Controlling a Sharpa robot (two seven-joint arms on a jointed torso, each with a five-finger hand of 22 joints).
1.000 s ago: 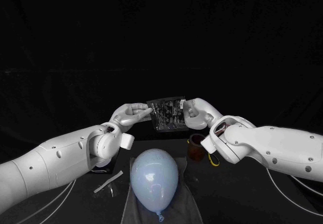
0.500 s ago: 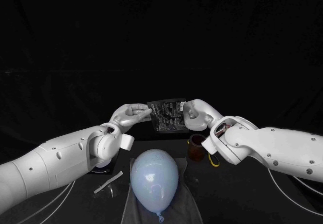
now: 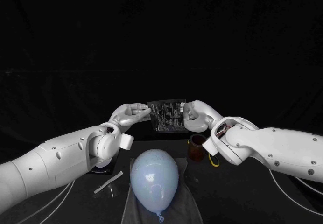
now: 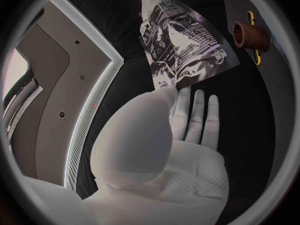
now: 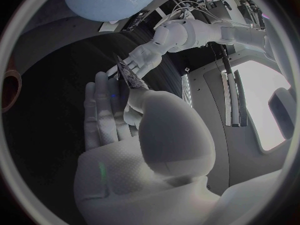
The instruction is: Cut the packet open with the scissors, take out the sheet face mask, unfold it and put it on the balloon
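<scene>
Packet (image 3: 167,116): one, dark with pale print, held upright in the air above the desk (image 3: 235,198) between two hands. The left hand (image 3: 131,114) pinches its left edge and the right hand (image 3: 196,116) grips its right edge, so each hand is closed on the packet. The left wrist view shows the packet (image 4: 184,50) just past that hand's (image 4: 169,155) fingertips; the right wrist view shows it (image 5: 128,75) edge-on between the right hand (image 5: 137,150) and the left hand (image 5: 147,57).

One pale blue balloon (image 3: 155,175) lies on a grey mat (image 3: 195,207) below the packet, knot toward the robot. One pale strip (image 3: 108,182) lies on the desk beside the mat.

One brown round object (image 3: 196,148) and one yellow loop (image 3: 214,161) sit behind the right arm, both partly hidden; I cannot tell what they are. Fingers cover the packet's right edge, its print is too small to read, and whether it is cut open cannot be told
</scene>
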